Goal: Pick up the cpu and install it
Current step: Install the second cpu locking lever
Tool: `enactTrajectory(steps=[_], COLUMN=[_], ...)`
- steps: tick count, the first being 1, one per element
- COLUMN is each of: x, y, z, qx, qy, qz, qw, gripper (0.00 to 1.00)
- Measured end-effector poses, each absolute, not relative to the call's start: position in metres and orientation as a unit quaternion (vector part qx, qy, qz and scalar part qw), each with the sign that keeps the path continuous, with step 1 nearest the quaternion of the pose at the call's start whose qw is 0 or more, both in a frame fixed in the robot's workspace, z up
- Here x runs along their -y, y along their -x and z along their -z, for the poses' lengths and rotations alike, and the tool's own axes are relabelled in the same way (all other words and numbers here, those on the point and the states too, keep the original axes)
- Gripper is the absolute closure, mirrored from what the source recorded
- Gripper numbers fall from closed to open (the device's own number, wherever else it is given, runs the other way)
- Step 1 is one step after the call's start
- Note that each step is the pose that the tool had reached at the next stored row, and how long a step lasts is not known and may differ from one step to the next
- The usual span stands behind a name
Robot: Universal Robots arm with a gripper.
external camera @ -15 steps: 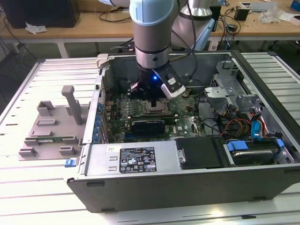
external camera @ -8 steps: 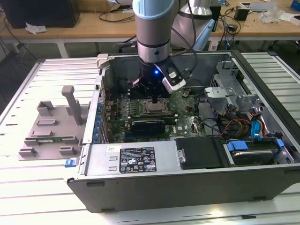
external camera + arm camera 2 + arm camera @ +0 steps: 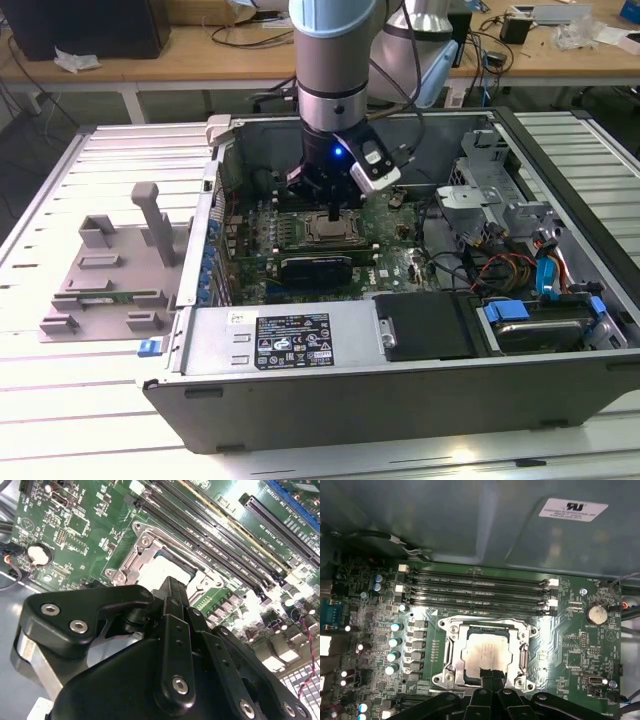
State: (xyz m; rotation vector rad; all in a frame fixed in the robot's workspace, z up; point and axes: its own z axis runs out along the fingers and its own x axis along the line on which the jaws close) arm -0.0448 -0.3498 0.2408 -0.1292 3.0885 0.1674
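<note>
Hovering jaws pinched together over cpu in socket | open computer case | slatted metal table

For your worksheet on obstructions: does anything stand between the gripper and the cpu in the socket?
Nothing visible does. In the first wrist view the gripper reaches straight to the near edge of the cpu, which lies flat inside the open socket frame. The memory slots lie beyond it.

Silvery cpu, green motherboard

One cpu, four memory slots, one coin battery, one pincer.
</note>
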Motion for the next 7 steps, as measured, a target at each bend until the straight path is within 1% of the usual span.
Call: enactTrajectory(steps=[7], x=[0.3498], y=[0.0448], z=[-0.2409], qx=[-0.997], qy=[0.042], qz=[-0.054], qw=[0.023], gripper=[0.89])
